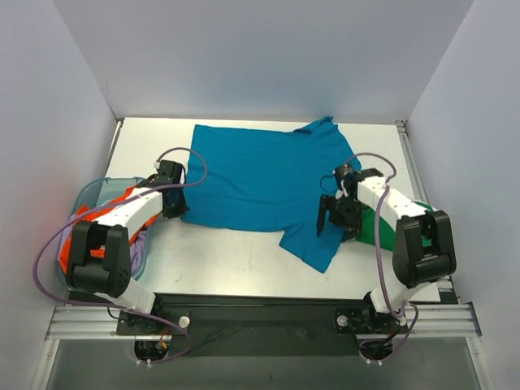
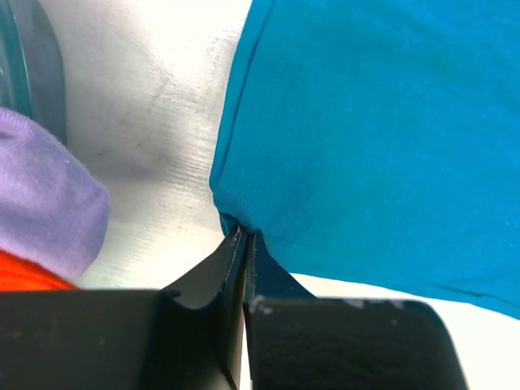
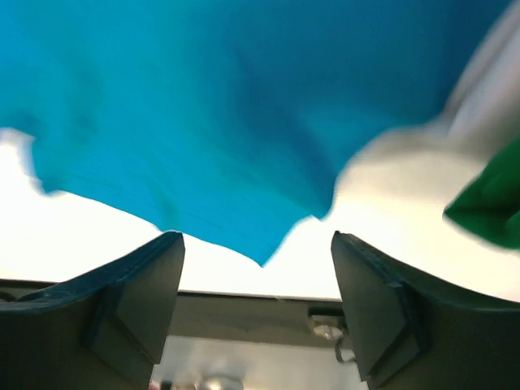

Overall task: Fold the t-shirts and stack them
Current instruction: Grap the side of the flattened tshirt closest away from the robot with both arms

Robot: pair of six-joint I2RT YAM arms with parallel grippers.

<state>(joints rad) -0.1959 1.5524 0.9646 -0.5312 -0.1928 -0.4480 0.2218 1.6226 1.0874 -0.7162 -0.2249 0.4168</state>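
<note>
Cloth covers much of the white desk: a large teal-blue short-sleeved t-shirt with a collar lies spread flat across the middle. Its collar is at the far right, and one sleeve points toward the near edge on the right.

The left arm reaches to the shirt's near-left corner. The left jaws are pinched shut on the hem there, and the left wrist view shows the fabric bunching into the thin seam between the two dark fingers.

The right arm hangs over the near sleeve. The right jaws stand wide apart with nothing gripped. The sleeve's pointed tip shows between them in the right wrist view, though contact with the cloth cannot be told.

A light blue plastic basket sits at the desk's left edge beside the left arm. It holds a crumpled orange t-shirt and a lavender t-shirt that spills over its near rim. A bright green t-shirt lies on the desk under the right arm, just beside the teal sleeve.
</note>
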